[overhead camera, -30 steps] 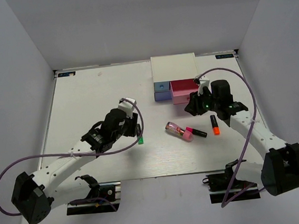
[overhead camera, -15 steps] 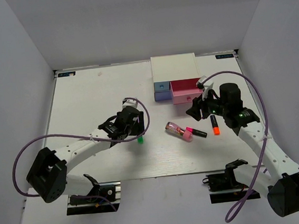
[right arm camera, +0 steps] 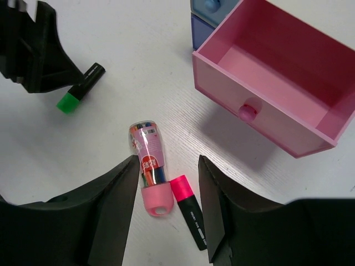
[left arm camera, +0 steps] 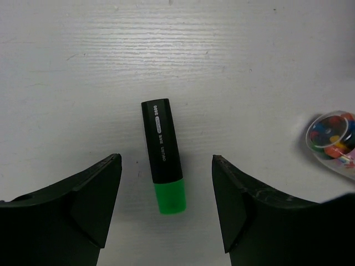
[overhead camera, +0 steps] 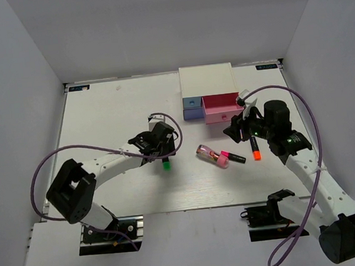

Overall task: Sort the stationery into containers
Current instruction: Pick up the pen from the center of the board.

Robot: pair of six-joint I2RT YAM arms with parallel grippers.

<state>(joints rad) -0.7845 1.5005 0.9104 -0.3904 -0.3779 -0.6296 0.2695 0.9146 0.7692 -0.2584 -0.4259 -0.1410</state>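
My left claw [left arm camera: 166, 166] stands wide open above the green-capped marker [left arm camera: 162, 160]. The marker lies flat on the table [left arm camera: 249, 66], between the jaws but touching neither. To do this well, I think I should go straight down and keep the black body in the middle. I should close only when the tips are near the table, so that the marker does not roll away. My right claw [right arm camera: 167, 163] is open too, above the pink-and-clear tube [right arm camera: 146, 147], with the pink drawer [right arm camera: 266, 130] open near it.
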